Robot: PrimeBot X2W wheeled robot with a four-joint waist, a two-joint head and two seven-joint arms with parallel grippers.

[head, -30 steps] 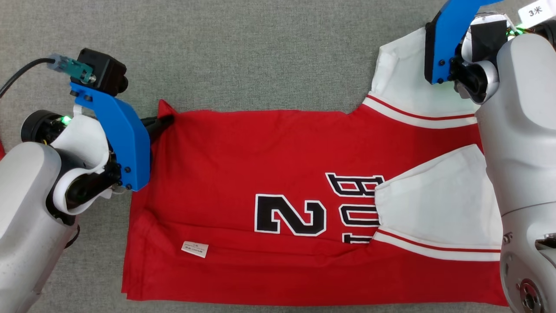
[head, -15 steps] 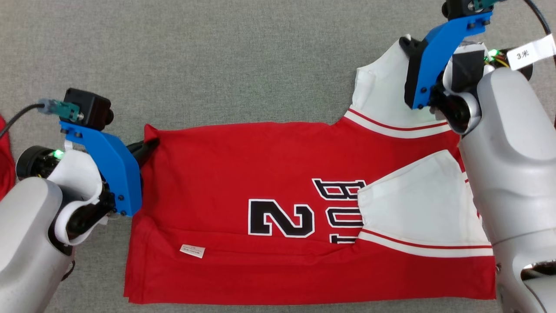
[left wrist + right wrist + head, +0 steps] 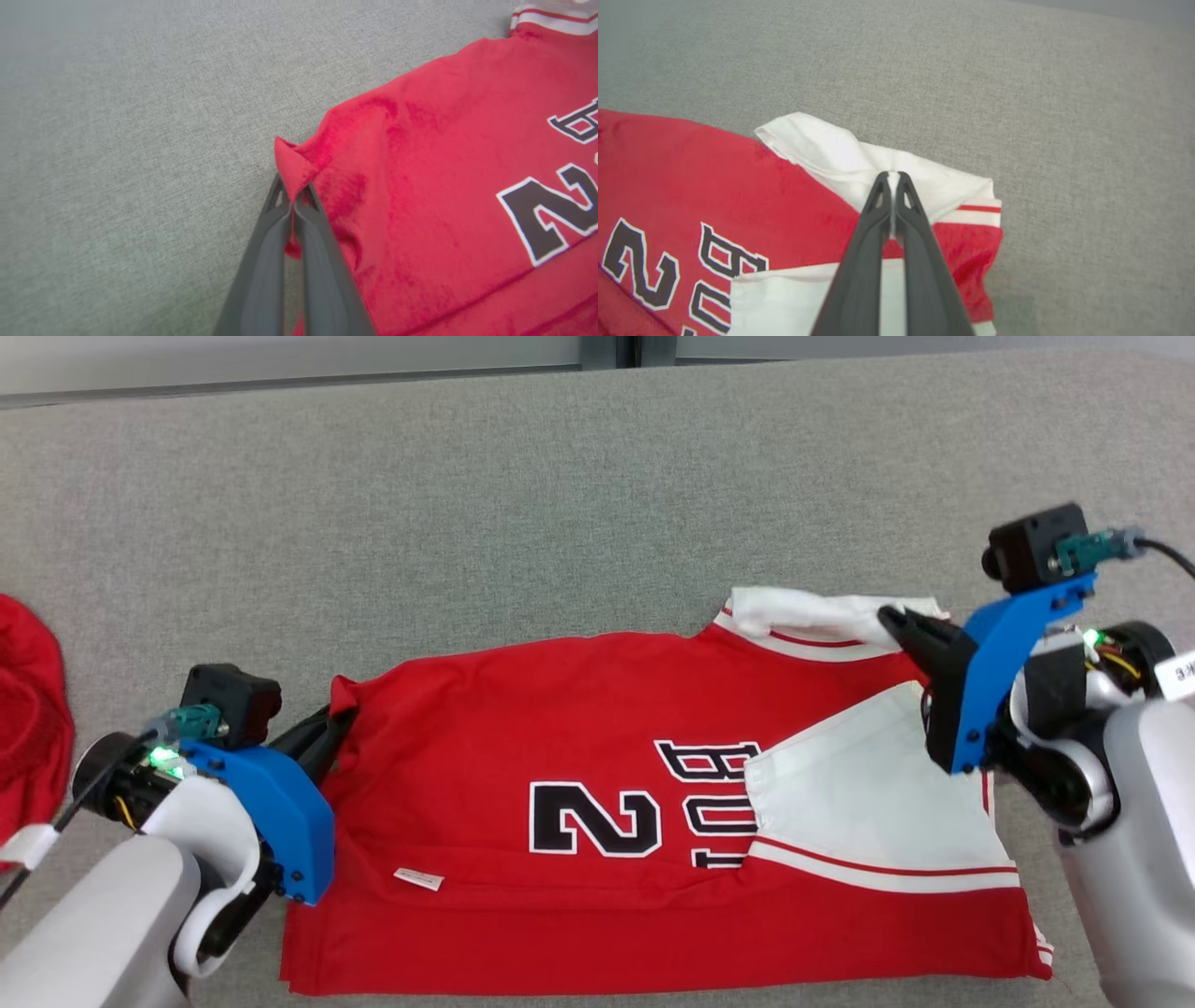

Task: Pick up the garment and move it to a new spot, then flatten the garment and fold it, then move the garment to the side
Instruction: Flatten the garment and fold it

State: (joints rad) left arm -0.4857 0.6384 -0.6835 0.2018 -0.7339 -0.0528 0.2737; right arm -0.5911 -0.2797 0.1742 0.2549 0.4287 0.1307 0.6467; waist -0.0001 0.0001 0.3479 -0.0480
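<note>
The garment (image 3: 560,709) is a red jersey with white sleeves, a black "2" and black letters, lying partly folded on the grey surface. My left gripper (image 3: 338,721) is shut on its far left red corner, which stands up between the fingertips in the left wrist view, gripper (image 3: 294,193), garment (image 3: 444,163). My right gripper (image 3: 892,616) is shut on the far white sleeve (image 3: 803,611), which is bunched along the far edge. The right wrist view shows that gripper (image 3: 893,177) pinching white cloth of the garment (image 3: 714,177). A second white sleeve (image 3: 859,803) lies folded over the red front.
Another red cloth (image 3: 28,728) lies at the far left of the grey surface (image 3: 560,495). The surface's far edge (image 3: 373,369) runs along the top of the head view. A small white label (image 3: 419,878) sits on the jersey's near left part.
The head view has tilted up, bringing the far edge into sight. Both grippers stay shut on the garment's far edge and have drawn it nearer; the far white sleeve has bunched up.
</note>
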